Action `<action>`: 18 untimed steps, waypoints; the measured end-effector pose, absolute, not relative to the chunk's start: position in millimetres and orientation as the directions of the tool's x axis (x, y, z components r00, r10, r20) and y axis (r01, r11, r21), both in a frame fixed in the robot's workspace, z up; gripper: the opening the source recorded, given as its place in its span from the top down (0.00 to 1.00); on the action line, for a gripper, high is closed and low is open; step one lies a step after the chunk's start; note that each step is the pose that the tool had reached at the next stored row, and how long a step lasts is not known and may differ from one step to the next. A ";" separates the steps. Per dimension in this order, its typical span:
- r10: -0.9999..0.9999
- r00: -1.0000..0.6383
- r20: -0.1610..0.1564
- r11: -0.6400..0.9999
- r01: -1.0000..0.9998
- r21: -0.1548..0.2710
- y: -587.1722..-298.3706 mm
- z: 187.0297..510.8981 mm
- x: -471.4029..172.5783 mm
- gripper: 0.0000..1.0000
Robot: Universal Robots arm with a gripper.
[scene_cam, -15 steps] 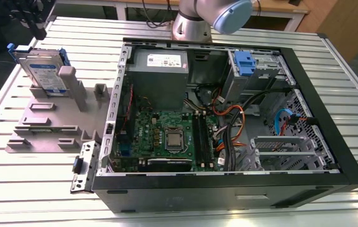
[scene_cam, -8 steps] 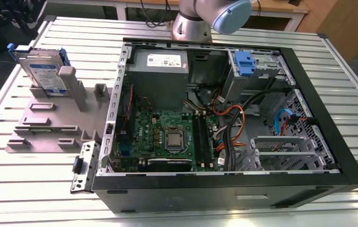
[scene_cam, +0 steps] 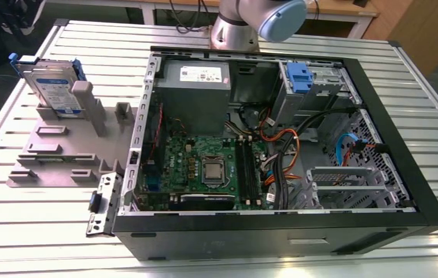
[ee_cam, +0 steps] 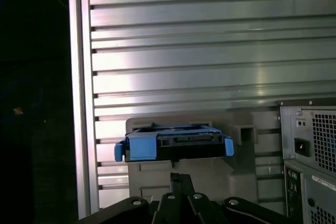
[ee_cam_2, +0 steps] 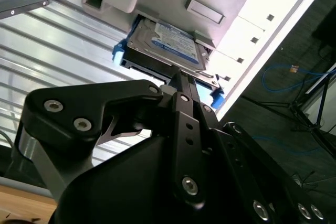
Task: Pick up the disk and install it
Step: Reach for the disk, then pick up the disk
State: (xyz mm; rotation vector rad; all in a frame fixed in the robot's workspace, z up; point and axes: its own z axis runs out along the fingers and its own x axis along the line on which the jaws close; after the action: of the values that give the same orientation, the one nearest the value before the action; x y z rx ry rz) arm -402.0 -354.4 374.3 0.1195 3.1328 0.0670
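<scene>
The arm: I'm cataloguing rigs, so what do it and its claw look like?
The arm is a silver-grey tube with a pale blue joint cap. The claw is matte black, built of angular links with silver screw heads.

bench (scene_cam: pixel 41 231): ribbed silver metal slats, smooth, throwing bright glare.
disk (ee_cam_2: pixel 168 45): flat silver-grey rectangle of bare metal, glossy white and blue label.
bracket (ee_cam: pixel 142 146): blue moulded plastic frame, smooth, slight sheen.
holder (scene_cam: pixel 56 156): grey stepped block, matt, seemingly plastic.
pincer (ee_cam_2: pixel 176 74): black matt metal links, shiny screw heads.
case (scene_cam: pixel 280 231): open black computer box, matt outside, bare grey sheet metal inside.
</scene>
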 end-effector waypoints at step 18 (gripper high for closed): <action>0.076 -0.997 -0.003 0.996 0.076 0.043 -351.6 370.0 -420.0 0.89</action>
State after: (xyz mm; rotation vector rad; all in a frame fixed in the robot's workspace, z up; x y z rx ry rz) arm -420.0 -351.6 370.0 0.1195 3.1339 0.0670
